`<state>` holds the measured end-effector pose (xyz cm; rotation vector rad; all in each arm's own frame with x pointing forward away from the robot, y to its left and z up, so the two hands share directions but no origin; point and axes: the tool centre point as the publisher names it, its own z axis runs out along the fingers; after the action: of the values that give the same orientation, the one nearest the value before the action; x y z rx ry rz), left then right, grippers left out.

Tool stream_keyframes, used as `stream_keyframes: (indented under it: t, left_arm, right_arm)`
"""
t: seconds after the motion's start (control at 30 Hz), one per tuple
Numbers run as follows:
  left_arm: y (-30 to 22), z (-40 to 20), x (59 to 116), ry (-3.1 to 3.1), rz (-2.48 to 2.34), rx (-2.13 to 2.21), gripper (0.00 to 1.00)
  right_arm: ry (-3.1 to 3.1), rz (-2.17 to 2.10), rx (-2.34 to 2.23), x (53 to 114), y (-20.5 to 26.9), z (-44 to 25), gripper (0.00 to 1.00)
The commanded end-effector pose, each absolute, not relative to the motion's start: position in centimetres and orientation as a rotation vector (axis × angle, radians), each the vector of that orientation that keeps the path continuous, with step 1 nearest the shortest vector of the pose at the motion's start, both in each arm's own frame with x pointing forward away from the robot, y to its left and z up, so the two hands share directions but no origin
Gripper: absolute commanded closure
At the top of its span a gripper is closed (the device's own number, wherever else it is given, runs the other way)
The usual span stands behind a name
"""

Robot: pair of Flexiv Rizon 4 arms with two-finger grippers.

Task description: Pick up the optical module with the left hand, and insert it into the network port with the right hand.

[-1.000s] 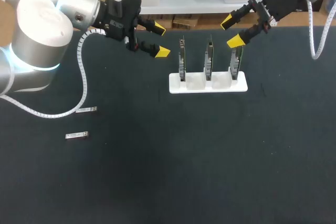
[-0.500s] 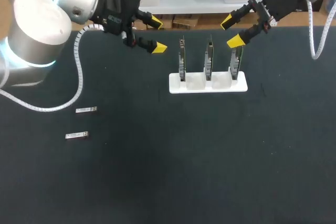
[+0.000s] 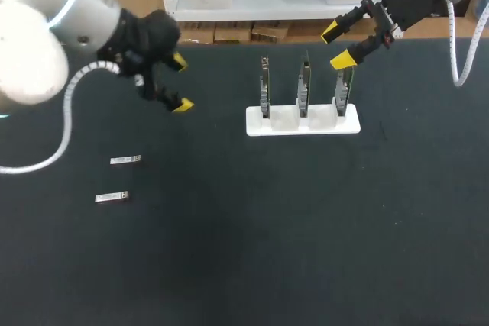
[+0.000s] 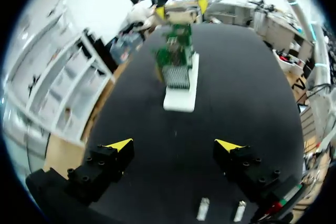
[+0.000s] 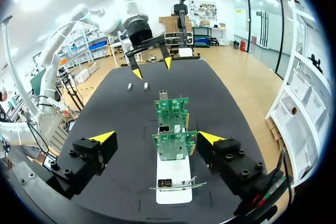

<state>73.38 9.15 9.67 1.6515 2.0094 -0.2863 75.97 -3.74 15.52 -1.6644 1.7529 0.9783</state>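
Silver optical module lies flat, long axis left-right (second module seemingly parallel).

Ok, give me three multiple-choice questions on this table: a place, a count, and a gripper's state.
1. Where on the table do the optical modules lie? A) right arm's side B) left arm's side C) dead centre
2. How many boards stand in the white holder? A) two B) three C) five
3. The left gripper is A) open and empty B) shut on a module C) shut on a board
Answers: 1 B, both lie on that side of the holder; 2 B, three upright in a row; 3 A, nothing between its spread fingers.
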Motion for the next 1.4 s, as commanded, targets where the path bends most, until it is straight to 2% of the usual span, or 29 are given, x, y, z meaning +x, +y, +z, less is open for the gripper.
stream_keyframes:
  t: [0.03,0.73,1.13,1.4]
  left_arm:
    - [11.4,9.7,72.5,2.101,-0.247,1.570,0.00]
    - [10.8,9.9,72.2,2.012,-0.238,1.587,0.00]
    - [17.9,7.0,70.4,2.221,-0.098,1.512,0.00]
    - [19.1,6.5,68.8,2.186,-0.025,1.649,0.00]
  right_arm:
    - [1.753,0.973,-1.662,75.7,-3.7,15.5,0.00]
    - [1.753,0.973,-1.662,75.7,-3.7,15.5,0.00]
    - [1.753,0.973,-1.662,75.7,-3.7,15.5,0.00]
    - [1.753,0.973,-1.662,75.7,-3.7,15.5,0.00]
